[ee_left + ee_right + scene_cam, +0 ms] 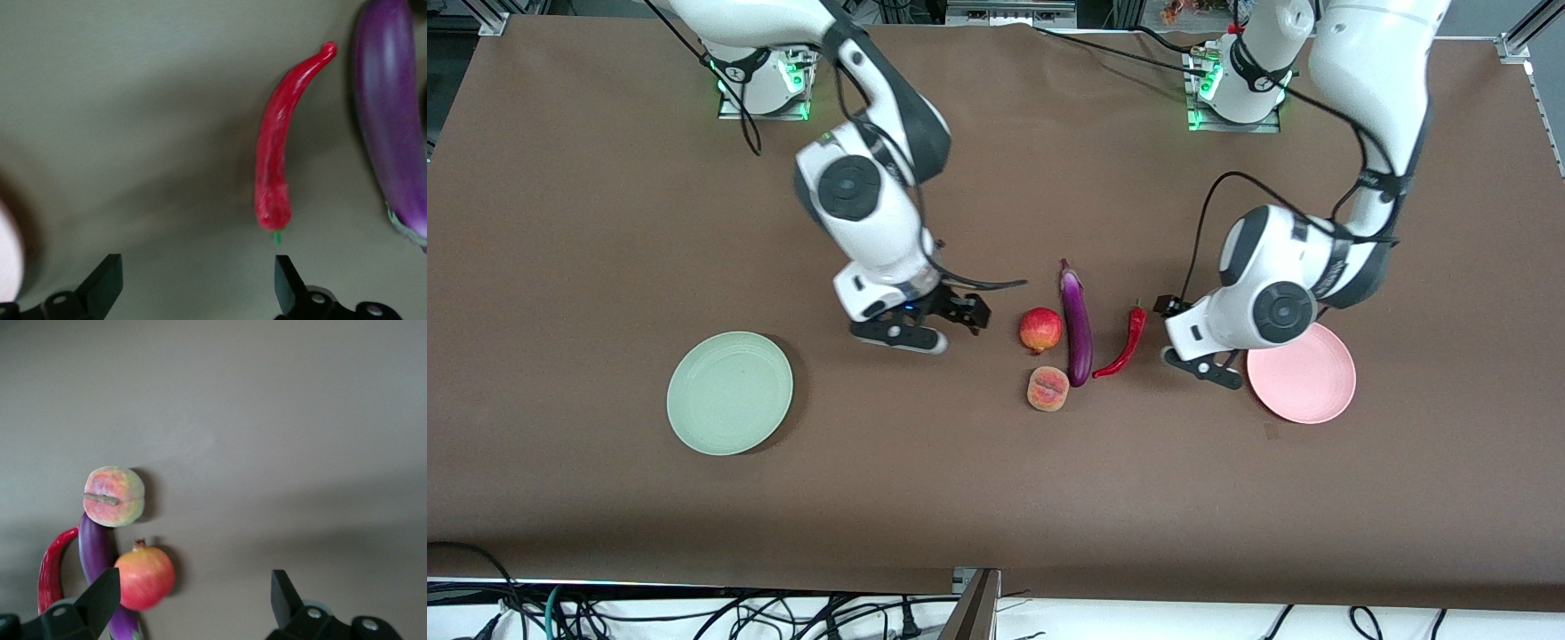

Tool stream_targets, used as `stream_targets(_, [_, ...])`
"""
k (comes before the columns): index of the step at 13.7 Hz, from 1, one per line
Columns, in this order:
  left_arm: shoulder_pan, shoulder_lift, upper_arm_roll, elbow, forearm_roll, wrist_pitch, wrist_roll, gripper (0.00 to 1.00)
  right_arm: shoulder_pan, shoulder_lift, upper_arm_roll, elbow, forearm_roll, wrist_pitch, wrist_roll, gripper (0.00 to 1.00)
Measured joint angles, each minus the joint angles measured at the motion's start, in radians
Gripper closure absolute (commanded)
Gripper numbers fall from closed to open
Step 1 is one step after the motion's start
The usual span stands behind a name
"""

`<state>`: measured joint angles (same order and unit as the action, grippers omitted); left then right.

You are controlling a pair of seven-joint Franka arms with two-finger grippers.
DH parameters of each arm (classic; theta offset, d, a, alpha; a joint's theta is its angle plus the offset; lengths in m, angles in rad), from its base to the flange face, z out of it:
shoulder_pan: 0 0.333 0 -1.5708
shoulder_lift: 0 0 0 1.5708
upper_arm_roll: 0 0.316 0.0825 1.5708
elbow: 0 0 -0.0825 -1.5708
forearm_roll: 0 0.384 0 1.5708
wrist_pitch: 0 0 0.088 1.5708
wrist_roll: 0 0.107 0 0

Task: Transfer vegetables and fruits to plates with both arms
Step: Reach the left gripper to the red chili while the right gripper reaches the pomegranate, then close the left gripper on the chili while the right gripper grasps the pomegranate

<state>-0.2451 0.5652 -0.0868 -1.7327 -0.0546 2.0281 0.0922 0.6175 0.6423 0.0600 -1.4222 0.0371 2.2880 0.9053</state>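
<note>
While both arms are hanging low over the brown table, all four food items are lying loose between the two plates.

- The right gripper is hovering over bare table just beside the pomegranate, toward the right arm's end; its fingers are spread wide and gripping nothing.
- The left gripper is hovering between the chili and the pink plate; its fingers are also wide apart and empty.
- The eggplant is lying lengthwise between pomegranate and chili.
- The peach is sitting nearer the front camera than the pomegranate, just beside the eggplant's tip.
- The green plate is resting toward the right arm's end, well apart from the food, with nothing on it.
- The pink plate is partly covered by the left arm's wrist.
</note>
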Motion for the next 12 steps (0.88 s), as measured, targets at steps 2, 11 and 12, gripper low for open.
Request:
stream_targets(2, [-0.04, 0.039, -0.001, -0.002, 0.0, 0.063, -0.004, 0.0, 0.053, 0.077, -0.003, 0.027, -0.024, 0.077, 0.089, 0.0])
stream_targets(11, [-0.092, 0.123, 0.001, -0.003, 0.0, 0.204, -0.011, 1.0, 0.141, 0.215, -0.032, 0.051, -0.051, 0.276, 0.239, 0.0])
stream_targets(12, [-0.092, 0.121, 0.005, -0.001, 0.0, 0.204, -0.011, 1.0, 0.147, 0.223, -0.032, 0.051, -0.051, 0.291, 0.252, 0.0])
